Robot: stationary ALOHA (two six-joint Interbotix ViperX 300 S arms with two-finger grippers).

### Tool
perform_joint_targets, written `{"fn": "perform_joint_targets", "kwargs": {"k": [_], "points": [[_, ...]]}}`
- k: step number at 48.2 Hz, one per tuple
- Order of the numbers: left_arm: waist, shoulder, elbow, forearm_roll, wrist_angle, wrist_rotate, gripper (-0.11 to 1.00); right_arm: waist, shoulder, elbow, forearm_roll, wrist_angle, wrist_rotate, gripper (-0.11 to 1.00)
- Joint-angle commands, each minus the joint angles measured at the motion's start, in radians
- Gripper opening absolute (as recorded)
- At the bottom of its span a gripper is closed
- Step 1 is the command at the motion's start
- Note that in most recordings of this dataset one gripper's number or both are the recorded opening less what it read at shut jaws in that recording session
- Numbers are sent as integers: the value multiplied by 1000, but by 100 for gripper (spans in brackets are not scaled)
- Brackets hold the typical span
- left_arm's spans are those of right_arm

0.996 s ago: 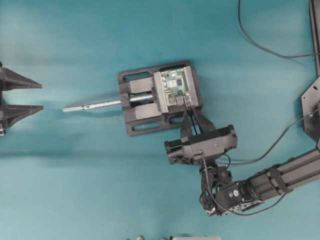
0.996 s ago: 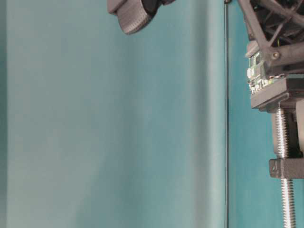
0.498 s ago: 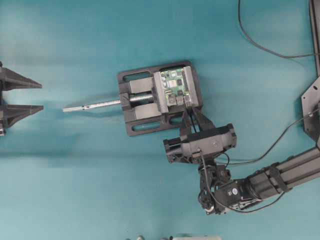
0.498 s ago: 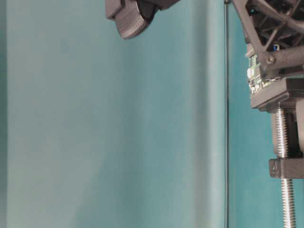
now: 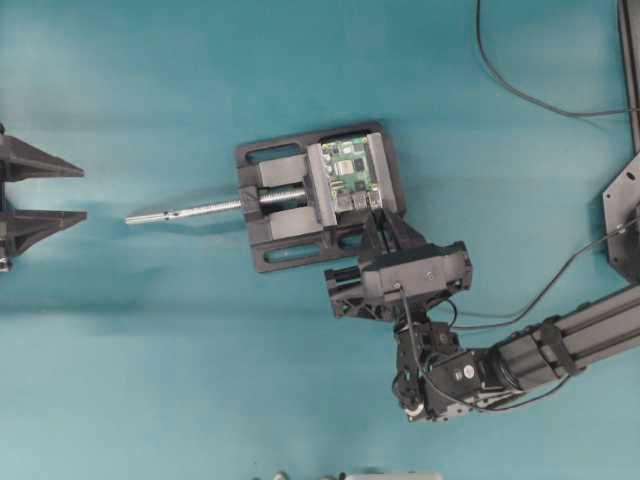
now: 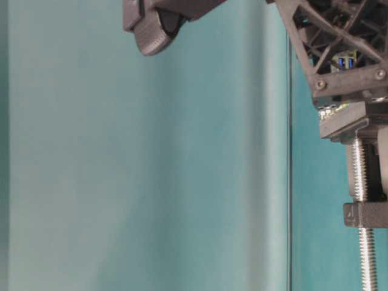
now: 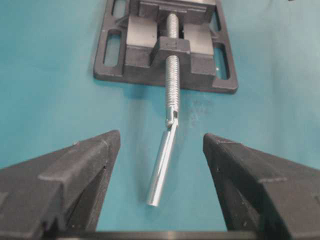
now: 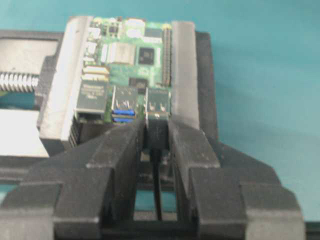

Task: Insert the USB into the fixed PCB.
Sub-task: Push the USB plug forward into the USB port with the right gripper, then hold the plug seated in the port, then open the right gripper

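From overhead my right gripper covers the very edge of the fixed PCB where I am working, so the meeting of plug and socket is hidden there. The table-level view is no better: only a sliver of green board shows under my gripper's black frame, with two blue-lined ports glimpsed through it. My wrist camera tells the most (though softly blurred): my right fingers are clenched on the USB, its dark body pinched between them and its thin cable trailing down towards the lens. The plug's front sits at the mouth of the silver socket on the right, next to the blue one; how far it is in, I cannot tell.

The board lies clamped in the black vise, whose screw rod points towards my left gripper. That one hangs well apart from the vise, spread wide and grasping nothing, cut off at the overhead picture's edge.
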Motion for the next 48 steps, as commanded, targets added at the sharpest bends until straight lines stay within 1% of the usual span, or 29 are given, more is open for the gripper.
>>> {"fn": "perform_joint_targets", "kwargs": {"k": [1,21,38,48], "points": [[2,8,-12,2,-9,-8,83,-40,-48,-14,-6,-8,0,21],[2,8,-12,3,-8,-8,83,-40,-26,-11,-6,11,3,21],[2,6,-12,3,-8,-8,83,-63,-28,-14,-6,15,2,21],[2,8,-12,3,-8,-8,83,-58,-26,-8,-6,28,3,21]]}}
